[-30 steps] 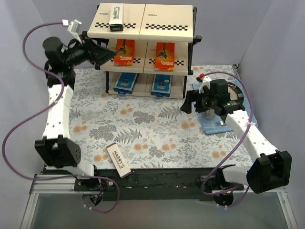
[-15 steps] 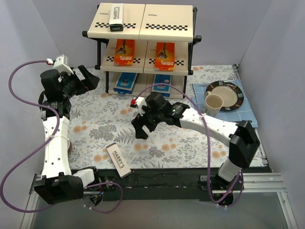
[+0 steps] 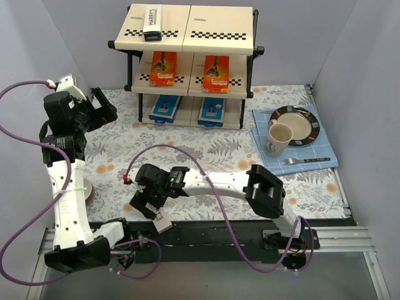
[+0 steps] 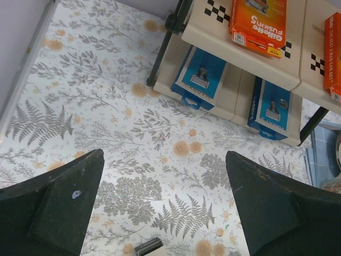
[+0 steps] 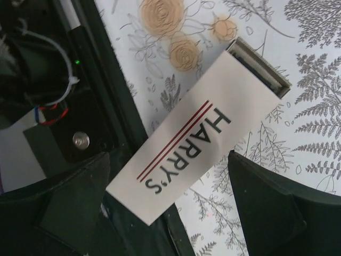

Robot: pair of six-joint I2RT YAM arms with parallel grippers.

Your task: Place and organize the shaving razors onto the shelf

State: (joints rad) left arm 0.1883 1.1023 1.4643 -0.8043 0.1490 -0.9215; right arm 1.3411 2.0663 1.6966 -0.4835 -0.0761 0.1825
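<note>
Pickup of the loose Harry's box [image 5: 197, 133] seems to be starting: it is lying at the counter's [image 3: 206, 150] bottom edge, left of centre, with the right claw [image 5: 168, 208] hanging spread above it. Next: lowering astride its narrow sides, then closing. The left claw [image 4: 165, 213] is idling spread, upper left.

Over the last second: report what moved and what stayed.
The right gripper swung from beside the mug to the near edge of the table and now hangs open over the loose HARRY'S box. The left gripper drew back from the shelf, open and empty. The shelved packs, mug and plate stayed put.
</note>
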